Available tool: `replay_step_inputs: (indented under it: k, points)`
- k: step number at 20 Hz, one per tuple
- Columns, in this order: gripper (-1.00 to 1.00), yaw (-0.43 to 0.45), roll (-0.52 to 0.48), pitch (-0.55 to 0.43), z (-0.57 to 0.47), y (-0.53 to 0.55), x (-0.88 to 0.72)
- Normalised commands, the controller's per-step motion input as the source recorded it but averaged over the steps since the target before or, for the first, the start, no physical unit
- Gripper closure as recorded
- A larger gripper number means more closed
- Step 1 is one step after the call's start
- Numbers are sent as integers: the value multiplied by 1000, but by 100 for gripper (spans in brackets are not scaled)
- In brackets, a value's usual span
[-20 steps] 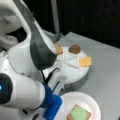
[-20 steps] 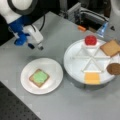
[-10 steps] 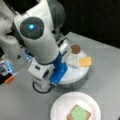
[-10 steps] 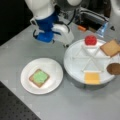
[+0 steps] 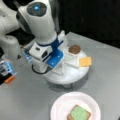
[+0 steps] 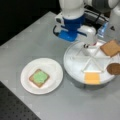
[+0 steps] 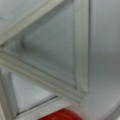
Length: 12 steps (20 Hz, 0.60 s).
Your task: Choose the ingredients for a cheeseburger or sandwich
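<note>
Looking at both front views, we see the gripper (image 6: 88, 45) low over the divided tray (image 5: 75, 75), its fingers hidden, so we cannot tell their state; toast (image 6: 39, 78) topped with lettuce (image 6: 40, 76) lies on the plate (image 6: 53, 68), well apart. In the wrist view, we see the tomato (image 7: 60, 115) at the near edge, beside the tray's dividers (image 7: 81, 47).

You see a grey counter (image 6: 37, 37) in both front views. A white paper plate (image 6: 53, 72) sits on it, near a round white tray (image 6: 72, 65) split into wedge compartments by raised ribs (image 7: 81, 50). In a front view, a small orange object (image 5: 9, 79) lies on the counter at the left edge. A dark perforated mat (image 6: 15, 107) shows at a front view's bottom left.
</note>
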Motion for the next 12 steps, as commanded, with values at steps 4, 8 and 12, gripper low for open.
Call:
replay_step_inputs:
  k: [4, 8, 12]
  points:
    - [-100, -40, -122, -153, -91, 366, -222]
    - [-100, -56, -93, -178, -144, 366, -207]
    - [-100, -31, -54, -199, -160, 317, -231]
